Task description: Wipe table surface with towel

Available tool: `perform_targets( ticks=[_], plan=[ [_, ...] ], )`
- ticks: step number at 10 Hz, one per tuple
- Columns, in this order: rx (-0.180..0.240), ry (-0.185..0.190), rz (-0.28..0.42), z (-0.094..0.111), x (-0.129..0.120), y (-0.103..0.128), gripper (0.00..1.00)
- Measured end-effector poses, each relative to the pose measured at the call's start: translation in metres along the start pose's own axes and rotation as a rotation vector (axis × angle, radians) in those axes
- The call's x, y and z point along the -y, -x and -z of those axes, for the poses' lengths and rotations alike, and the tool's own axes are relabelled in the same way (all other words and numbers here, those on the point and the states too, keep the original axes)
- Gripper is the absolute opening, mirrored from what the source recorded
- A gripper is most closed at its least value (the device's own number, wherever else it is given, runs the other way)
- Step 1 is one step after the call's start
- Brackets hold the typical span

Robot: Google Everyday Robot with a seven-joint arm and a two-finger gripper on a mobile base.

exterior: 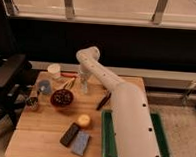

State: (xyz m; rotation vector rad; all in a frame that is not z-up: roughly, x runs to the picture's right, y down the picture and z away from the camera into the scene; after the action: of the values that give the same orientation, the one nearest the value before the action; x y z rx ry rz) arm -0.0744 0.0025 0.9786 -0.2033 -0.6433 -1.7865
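Note:
A small blue-grey folded towel (80, 142) lies at the front of the wooden table (43, 125), next to a dark flat object (69, 134). My white arm reaches from the lower right across the table to its far middle. The gripper (83, 85) hangs down just above the far part of the tabletop, right of the dark bowl (61, 98). It is far from the towel and nothing shows in it.
A yellow-orange ball (84, 120) sits behind the towel. A white cup (54, 70), a bluish cup (44, 86), a can (32, 103) and small utensils (68, 83) stand at the far left. A black utensil (104, 101) lies mid-table. A green tray (107, 138) is at the right, partly behind my arm.

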Motion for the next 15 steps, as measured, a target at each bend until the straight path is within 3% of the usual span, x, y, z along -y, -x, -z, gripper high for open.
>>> perform_targets(
  ticks=[2, 5, 7, 9, 11, 13, 15],
  plan=[
    [0.027, -0.024, -0.048, 0.001, 0.002, 0.036, 0.00],
    [0.073, -0.023, -0.146, 0.001, -0.022, 0.077, 0.00],
    [0.072, 0.034, -0.196, 0.013, -0.053, 0.086, 0.00],
    [0.052, 0.084, -0.193, 0.027, -0.073, 0.070, 0.00],
    [0.027, 0.111, -0.156, 0.031, -0.082, 0.032, 0.00],
    [0.007, 0.094, -0.100, 0.023, -0.069, 0.001, 0.00],
    [0.003, 0.050, -0.039, 0.009, -0.040, -0.016, 0.00]
  ],
)
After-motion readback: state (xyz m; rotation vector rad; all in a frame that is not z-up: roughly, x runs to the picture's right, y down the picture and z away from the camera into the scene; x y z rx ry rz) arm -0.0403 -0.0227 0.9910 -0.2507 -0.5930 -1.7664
